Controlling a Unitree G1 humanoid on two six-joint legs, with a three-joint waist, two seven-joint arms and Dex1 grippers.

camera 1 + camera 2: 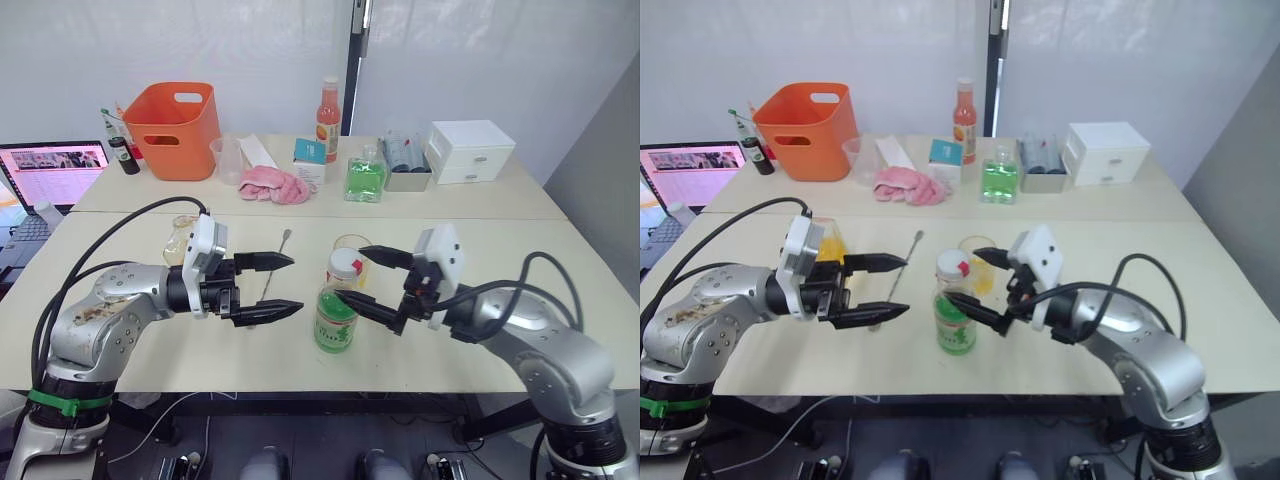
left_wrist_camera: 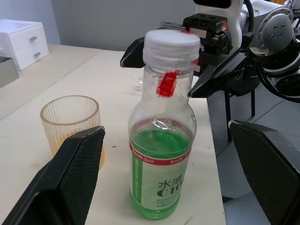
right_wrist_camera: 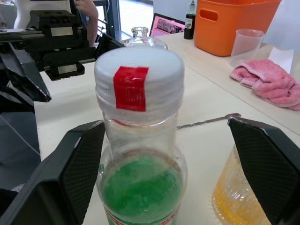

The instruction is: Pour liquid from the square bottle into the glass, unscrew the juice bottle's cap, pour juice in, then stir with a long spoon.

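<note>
The juice bottle (image 1: 336, 310) stands upright near the table's front edge, holding pale green liquid, with its white cap (image 1: 345, 265) screwed on and a red strip on it. My right gripper (image 1: 354, 273) is open, its two fingers on either side of the bottle's top. My left gripper (image 1: 283, 288) is open a short way to the left of the bottle, holding nothing. The glass (image 1: 355, 248) stands just behind the bottle with orange-yellow liquid in it. The square bottle (image 1: 826, 245) sits behind my left wrist. The long spoon (image 1: 277, 260) lies flat on the table between the square bottle and the glass.
On the back table stand an orange basket (image 1: 175, 130), a clear plastic cup (image 1: 228, 160), a pink cloth (image 1: 276, 186), a square bottle of green liquid (image 1: 365, 178), a tall orange-red bottle (image 1: 328, 120) and a white drawer box (image 1: 470, 150). A laptop (image 1: 55, 172) sits at far left.
</note>
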